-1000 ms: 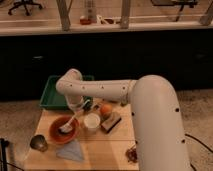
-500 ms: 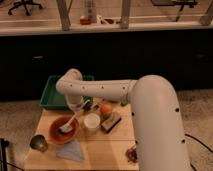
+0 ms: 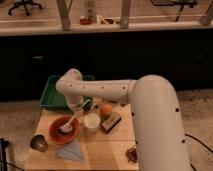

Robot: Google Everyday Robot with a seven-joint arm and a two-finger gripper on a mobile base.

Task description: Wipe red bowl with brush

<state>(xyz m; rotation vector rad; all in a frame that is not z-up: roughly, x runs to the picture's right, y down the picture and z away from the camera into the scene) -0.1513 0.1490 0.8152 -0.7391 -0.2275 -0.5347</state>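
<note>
The red bowl [image 3: 63, 131] sits on the left part of the wooden table [image 3: 100, 147]. The brush [image 3: 69, 124] leans into it, pale handle running up and right, bristle head resting inside the bowl. My gripper [image 3: 83, 106] hangs just above and right of the bowl at the handle's upper end, and it appears to hold the brush. The white arm reaches over from the right.
A small white cup [image 3: 92, 121] stands right of the bowl, with an orange fruit [image 3: 106, 109] and a dark block with tan top [image 3: 111, 122] beyond. A dark metal cup [image 3: 39, 143] and grey cloth [image 3: 70, 150] lie in front. A green tray [image 3: 54, 93] lies behind.
</note>
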